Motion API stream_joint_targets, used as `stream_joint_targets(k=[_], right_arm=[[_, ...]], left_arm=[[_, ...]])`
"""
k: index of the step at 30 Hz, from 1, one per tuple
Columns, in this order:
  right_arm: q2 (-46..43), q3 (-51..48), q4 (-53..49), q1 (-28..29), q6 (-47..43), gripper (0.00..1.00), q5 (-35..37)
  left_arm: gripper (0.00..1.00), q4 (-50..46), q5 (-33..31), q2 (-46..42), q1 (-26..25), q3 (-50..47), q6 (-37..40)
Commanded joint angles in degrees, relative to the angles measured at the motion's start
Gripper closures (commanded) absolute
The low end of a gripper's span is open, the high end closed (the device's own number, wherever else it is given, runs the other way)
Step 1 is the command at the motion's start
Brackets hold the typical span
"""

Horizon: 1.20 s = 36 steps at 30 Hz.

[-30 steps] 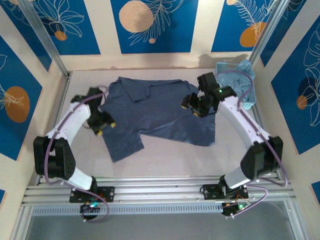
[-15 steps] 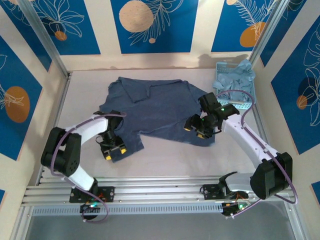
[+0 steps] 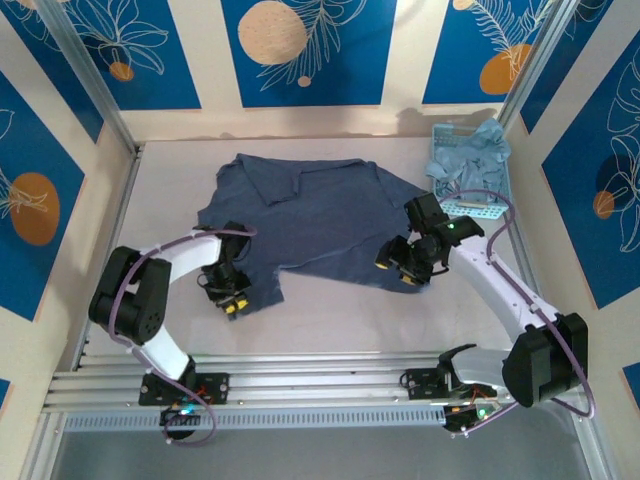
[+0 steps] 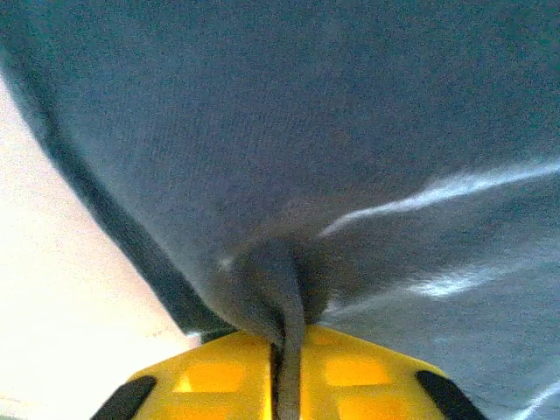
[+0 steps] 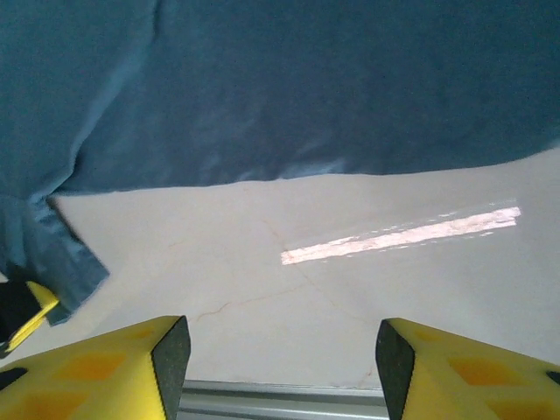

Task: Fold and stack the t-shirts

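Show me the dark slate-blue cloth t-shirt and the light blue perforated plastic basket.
dark slate-blue cloth t-shirt (image 3: 320,218): top view, its chest area.
light blue perforated plastic basket (image 3: 482,210): top view, its near rim.

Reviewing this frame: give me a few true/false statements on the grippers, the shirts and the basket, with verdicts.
1. The left gripper is shut on the dark t-shirt's near edge. True.
2. The right gripper grips the shirt. False: its jaws stand open, with bare table between them.
3. The basket at the far right corner holds paler shirts. True.
4. The dark t-shirt is folded. False: it lies spread out and rumpled.
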Motion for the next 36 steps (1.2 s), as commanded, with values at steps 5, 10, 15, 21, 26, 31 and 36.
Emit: stream_joint_targets(k=[5, 10, 15, 21, 26, 31, 36], right_arm=[[-2.5, -4.6, 0.9, -7.6, 2.0, 0.4, -1.0], [0.3, -6.6, 1.9, -12.7, 4.3, 0.39, 0.2], [5.6, -7.5, 4.0, -16.2, 5.0, 0.36, 2.1], [13.0, -6.0, 2.6, -17.2, 3.4, 0.35, 4.8], [15.5, -7.3, 5.0, -17.2, 3.0, 0.41, 5.5], [20.9, -5.8, 8.8, -17.4, 2.1, 0.53, 6.3], [24.6, -2.6, 10.2, -16.7, 1.7, 0.85, 4.0]], left_arm=[[1.0, 0.0, -7.9, -3.7, -0.1, 3.5, 0.5], [1.0, -4.6, -7.8, -7.3, -0.2, 5.6, 0.6], [1.0, -7.9, -8.1, -9.8, -0.1, 6.5, 1.2], [1.0, -9.4, -10.5, -12.5, 1.0, 6.3, 1.4], [1.0, -8.9, -9.3, -12.5, 1.5, 6.3, 1.2], [1.0, -8.2, -8.8, -12.5, 1.5, 6.0, 1.0], [1.0, -8.2, -9.4, -12.2, 1.6, 8.0, 1.3]])
